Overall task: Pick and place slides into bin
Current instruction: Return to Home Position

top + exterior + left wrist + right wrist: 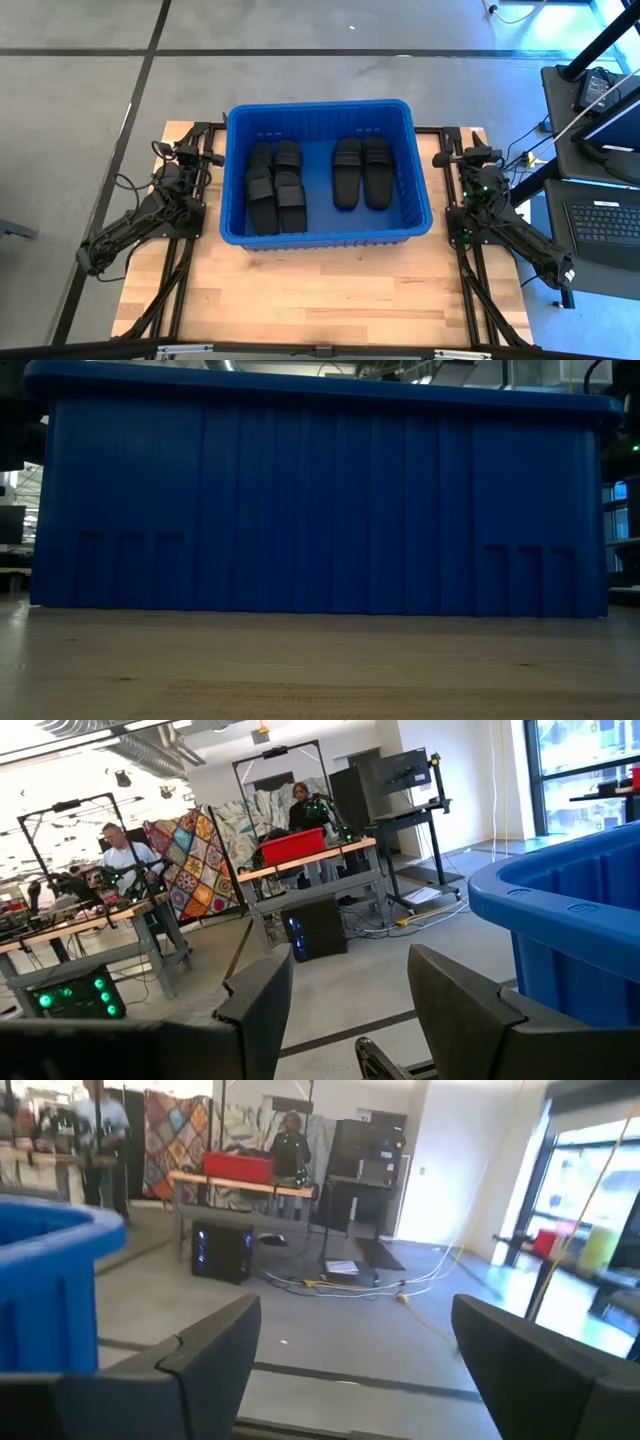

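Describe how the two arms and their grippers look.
Both arms are dark, slim and jointed: the left arm carries a looping black cable, the right arm shows small green lights. The left gripper and right gripper each have two broad, flat, matte black fingers with angled tips. No markings visible.

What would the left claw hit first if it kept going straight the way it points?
Likely nothing nearby: the open left gripper aims past the bin, which stands beside it, toward bare floor, though depth is unclear.
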Available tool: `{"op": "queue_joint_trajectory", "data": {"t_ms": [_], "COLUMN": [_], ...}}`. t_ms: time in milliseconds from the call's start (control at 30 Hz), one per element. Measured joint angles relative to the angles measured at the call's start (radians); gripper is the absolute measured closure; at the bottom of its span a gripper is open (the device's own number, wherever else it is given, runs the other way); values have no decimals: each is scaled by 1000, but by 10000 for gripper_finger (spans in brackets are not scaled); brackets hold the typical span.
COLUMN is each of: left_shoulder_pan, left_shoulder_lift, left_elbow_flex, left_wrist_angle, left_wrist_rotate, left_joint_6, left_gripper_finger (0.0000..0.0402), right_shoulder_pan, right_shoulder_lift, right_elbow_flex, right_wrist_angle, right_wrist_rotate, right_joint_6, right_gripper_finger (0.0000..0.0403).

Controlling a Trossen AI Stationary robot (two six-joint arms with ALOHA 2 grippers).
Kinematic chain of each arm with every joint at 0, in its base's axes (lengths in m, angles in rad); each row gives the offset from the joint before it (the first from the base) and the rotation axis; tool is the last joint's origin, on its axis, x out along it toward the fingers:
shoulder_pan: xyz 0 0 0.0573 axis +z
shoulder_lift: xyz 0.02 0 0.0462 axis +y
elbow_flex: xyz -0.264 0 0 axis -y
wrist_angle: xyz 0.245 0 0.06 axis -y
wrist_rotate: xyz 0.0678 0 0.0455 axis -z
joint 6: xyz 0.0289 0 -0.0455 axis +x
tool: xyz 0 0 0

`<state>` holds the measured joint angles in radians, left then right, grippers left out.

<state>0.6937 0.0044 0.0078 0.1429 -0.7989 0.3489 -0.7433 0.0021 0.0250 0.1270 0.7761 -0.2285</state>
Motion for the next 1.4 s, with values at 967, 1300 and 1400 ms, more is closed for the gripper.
{"op": "queue_joint_trajectory", "data": {"t_ms": [967,1300,1400], "left_shoulder_pan": [0,0,0], "left_shoulder_lift": [0,0,0], "left_elbow_flex": [0,0,0], "left_wrist_angle": [0,0,0], "left_wrist_rotate": [0,0,0], "left_joint_6": [0,1,1], "left_gripper_finger": [207,207,207], "right_shoulder_pan": [0,0,0], "right_shoulder_lift": [0,0,0], "right_elbow_flex": [0,0,0], "right_wrist_angle": [3,3,3], "right_wrist_rotate": [0,0,0], "right_joint_6": [-42,-42,-42], "right_gripper_finger": [76,76,76]}}
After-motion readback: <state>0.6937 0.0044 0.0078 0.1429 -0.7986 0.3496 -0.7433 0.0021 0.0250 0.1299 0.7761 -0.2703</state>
